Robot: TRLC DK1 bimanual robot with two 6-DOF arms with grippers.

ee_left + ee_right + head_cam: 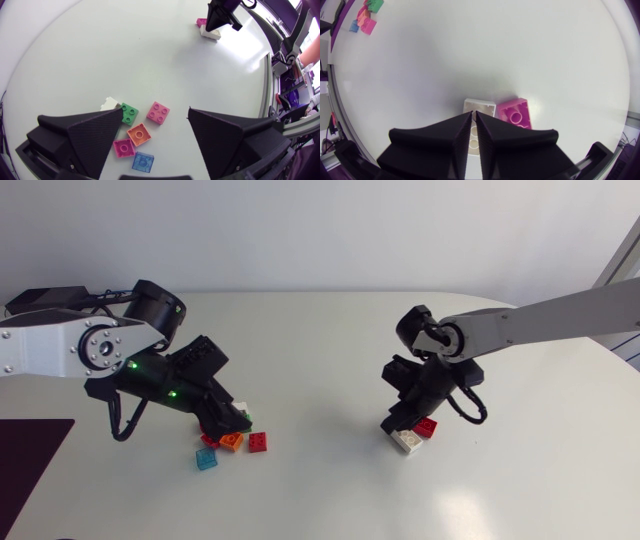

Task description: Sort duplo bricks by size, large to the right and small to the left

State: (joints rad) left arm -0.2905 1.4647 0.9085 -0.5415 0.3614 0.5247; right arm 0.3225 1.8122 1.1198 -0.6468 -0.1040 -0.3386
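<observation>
Several small square bricks lie in a cluster under my left gripper (pixel 226 420): green (pixel 128 113), red (pixel 158 112), orange (pixel 138 133), another red (pixel 123 148), blue (pixel 143 161) and a white one (pixel 109 104) half hidden by a finger. The left gripper (pixel 155 111) hangs open above them, holding nothing. At the table's right, my right gripper (pixel 404 426) is shut, its tips (pixel 473 114) just over a large white brick (pixel 480 106). A large red brick (pixel 516 114) touches that white brick (pixel 407 443).
The small-brick cluster (pixel 366 17) appears far off in the right wrist view. A dark mat (pixel 30 450) lies at the table's left edge. Bare tabletop (pixel 320 380) separates the two groups.
</observation>
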